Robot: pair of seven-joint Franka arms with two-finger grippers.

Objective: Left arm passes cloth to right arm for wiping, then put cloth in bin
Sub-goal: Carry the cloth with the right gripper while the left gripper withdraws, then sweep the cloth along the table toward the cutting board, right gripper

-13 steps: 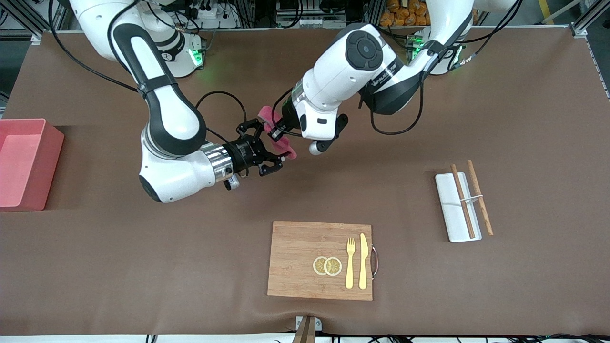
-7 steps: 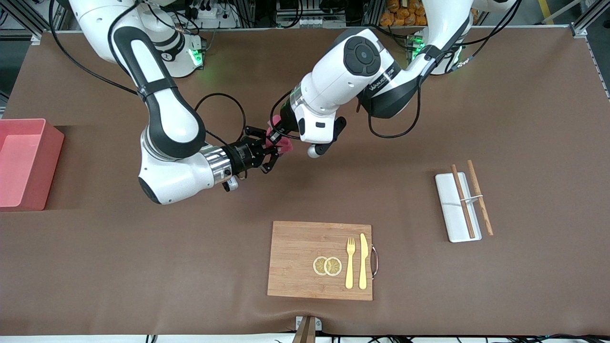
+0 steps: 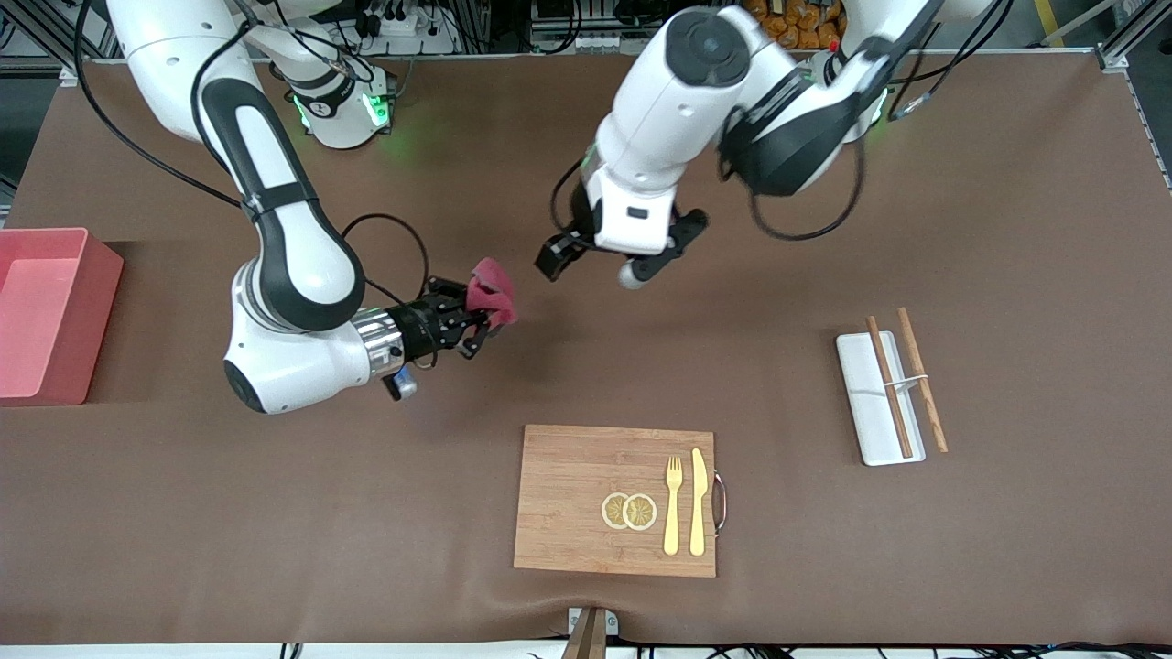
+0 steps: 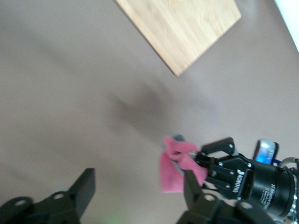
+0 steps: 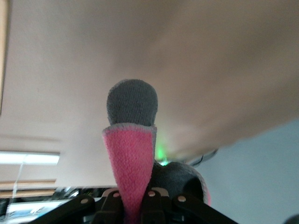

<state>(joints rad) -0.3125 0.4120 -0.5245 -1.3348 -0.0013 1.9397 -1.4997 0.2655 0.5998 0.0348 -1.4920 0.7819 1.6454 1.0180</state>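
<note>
The cloth (image 3: 492, 295), magenta-red with a grey underside, is pinched in my right gripper (image 3: 472, 328), which holds it in the air over the bare table mat. In the right wrist view the cloth (image 5: 132, 154) stands up folded between the shut fingers of the right gripper (image 5: 133, 207). My left gripper (image 3: 558, 258) is open and empty, apart from the cloth and over the mat toward the left arm's end. In the left wrist view the open left gripper (image 4: 138, 198) looks onto the cloth (image 4: 174, 164) and the right gripper (image 4: 224, 163). The salmon-pink bin (image 3: 96, 316) stands at the right arm's end of the table.
A wooden board (image 3: 568, 494) with lemon slices (image 3: 628, 511), a fork (image 3: 673, 503) and a knife (image 3: 699, 502) lies nearer the front camera. A white tray (image 3: 865, 384) with chopsticks (image 3: 902, 380) lies toward the left arm's end.
The left gripper has let go of the cloth, opened and drawn away from it. The right gripper has shut on the cloth and carried it toward the bin's end.
</note>
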